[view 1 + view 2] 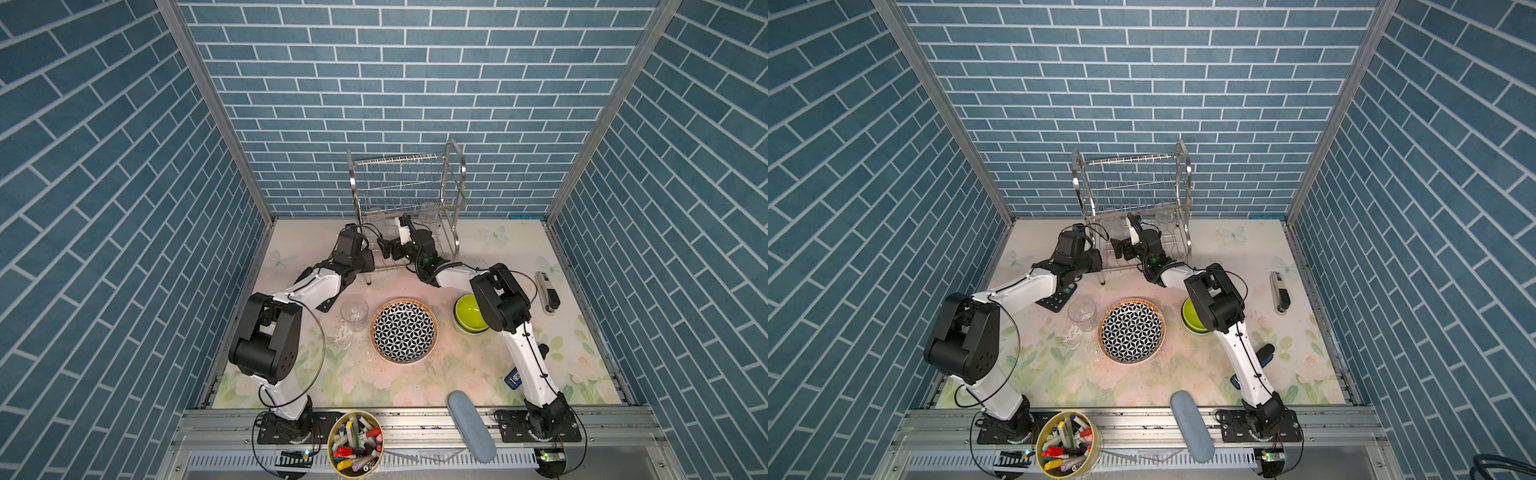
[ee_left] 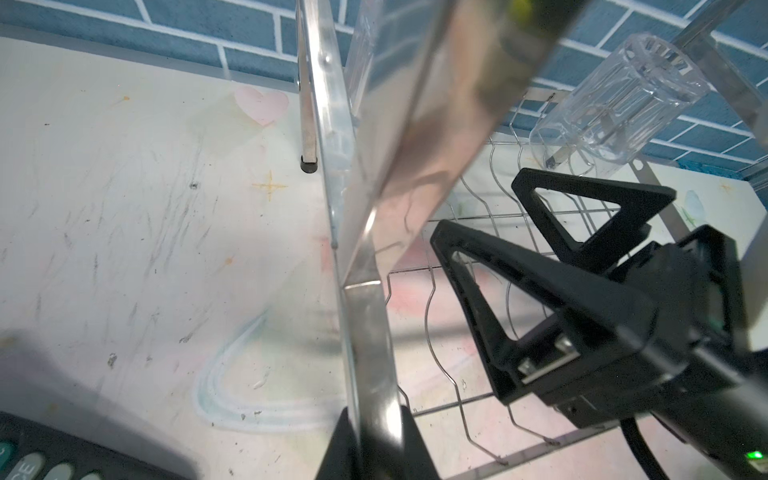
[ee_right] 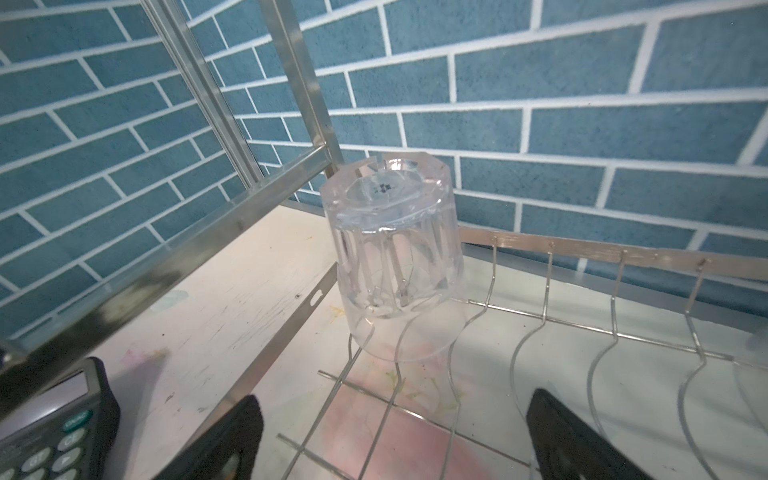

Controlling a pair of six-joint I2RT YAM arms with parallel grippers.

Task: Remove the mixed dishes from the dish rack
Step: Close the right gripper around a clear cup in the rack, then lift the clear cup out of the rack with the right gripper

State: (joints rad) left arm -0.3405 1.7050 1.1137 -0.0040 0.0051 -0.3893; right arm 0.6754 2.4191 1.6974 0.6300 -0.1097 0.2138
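Right wrist view: my right claw (image 3: 395,397) gapes wide before the central glass (image 3: 395,257), my left claw (image 2: 372,440) pinching the rack (image 2: 415,124); a bump could topple the glass.

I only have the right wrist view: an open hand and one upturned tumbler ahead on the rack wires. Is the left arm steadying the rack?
Observer: Yes. In the left wrist view the left hand is shut on the dish rack, at its front left upright.
Operator: Any dishes on the upper tier?
Observer: None. In both top views the upper tier shows only bare wires.
Operator: What is already out of the rack?
Observer: On the table in front of it stand a clear tumbler, the star-patterned plate and a lime bowl.
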